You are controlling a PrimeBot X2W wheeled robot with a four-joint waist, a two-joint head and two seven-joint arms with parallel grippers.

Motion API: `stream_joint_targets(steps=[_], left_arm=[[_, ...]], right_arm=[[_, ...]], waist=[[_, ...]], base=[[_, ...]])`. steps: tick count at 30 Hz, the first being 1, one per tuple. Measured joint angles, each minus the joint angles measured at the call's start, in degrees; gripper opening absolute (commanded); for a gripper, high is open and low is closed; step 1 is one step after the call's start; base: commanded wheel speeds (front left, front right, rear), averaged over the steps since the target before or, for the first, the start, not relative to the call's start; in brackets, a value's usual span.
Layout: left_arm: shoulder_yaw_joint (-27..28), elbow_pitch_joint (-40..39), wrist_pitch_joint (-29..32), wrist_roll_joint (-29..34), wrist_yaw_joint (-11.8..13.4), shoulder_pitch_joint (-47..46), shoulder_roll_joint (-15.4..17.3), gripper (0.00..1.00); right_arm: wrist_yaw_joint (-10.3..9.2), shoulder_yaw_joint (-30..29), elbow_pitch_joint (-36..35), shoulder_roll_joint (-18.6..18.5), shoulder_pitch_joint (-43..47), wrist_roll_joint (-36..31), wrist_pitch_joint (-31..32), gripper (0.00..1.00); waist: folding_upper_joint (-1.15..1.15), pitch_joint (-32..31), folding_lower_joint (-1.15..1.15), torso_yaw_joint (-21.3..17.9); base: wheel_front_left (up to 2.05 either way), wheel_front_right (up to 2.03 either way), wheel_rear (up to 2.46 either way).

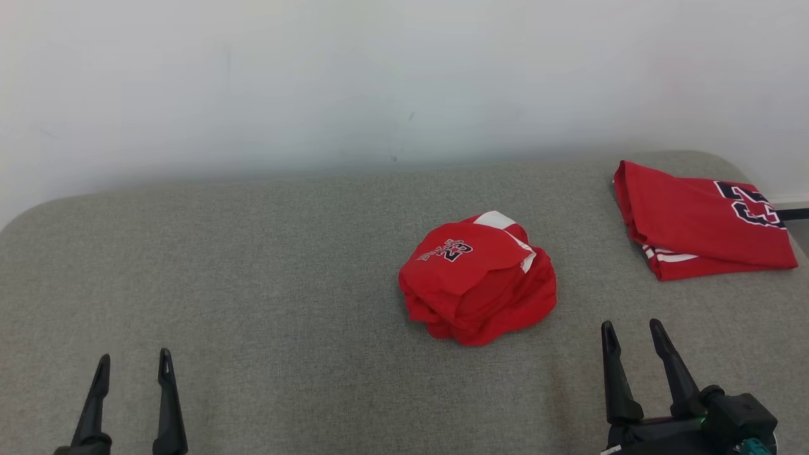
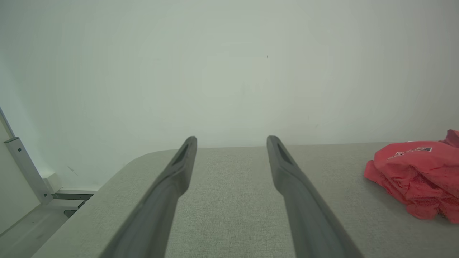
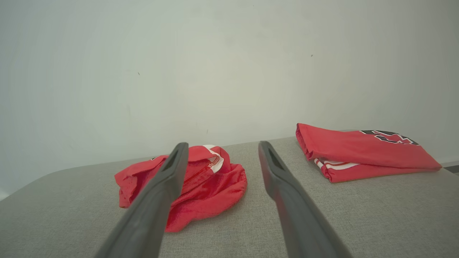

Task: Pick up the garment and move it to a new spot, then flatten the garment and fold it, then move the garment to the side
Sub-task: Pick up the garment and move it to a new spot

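Here we go: both arms sit low at the near edge, and the job looks to be at its very first step, the pick-up. The target, a crumpled red mesh jersey with white trim and dark lettering (image 1: 477, 281), lies bunched in a heap near the middle of the grey fabric-covered surface (image 1: 253, 284), a bit right of centre. The left gripper (image 1: 134, 357) has its two dark fingers spread wide with nothing between them, well away from the heap. The right gripper (image 1: 632, 325) is just as wide and just as empty, and it's the nearer one, with the heap ahead and to its left. So my call is that the right arm goes in. Best to come down on the top of the mound, around the white-trimmed edge, and pinch a good fold rather than a single slippery layer. Lift it high enough for the trailing cloth to clear. Steer away from the neatly folded red jersey (image 1: 698, 221) at the far right, and carry it towards the open stretch on the left, where there's room to spread it.
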Motion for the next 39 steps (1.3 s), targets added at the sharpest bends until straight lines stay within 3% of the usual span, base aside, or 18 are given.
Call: stream_joint_targets(steps=[10,39], left_arm=[[0.9,0.8,-0.1,3.4,-0.1,4.4,-0.6,1.0],[2.9,4.6,-0.1,5.5,-2.6,4.6,-4.1,1.0]], right_arm=[[0.0,-0.3,0.5,0.2,0.9,-0.2,0.0,1.0],[0.0,0.8,2.4,0.3,1.4,-0.6,0.0,1.0]], waist=[[0.0,-0.8,0.0,0.5],[0.0,-1.2,0.0,0.2]], base=[[0.0,0.0,0.0],[0.0,0.0,0.0]])
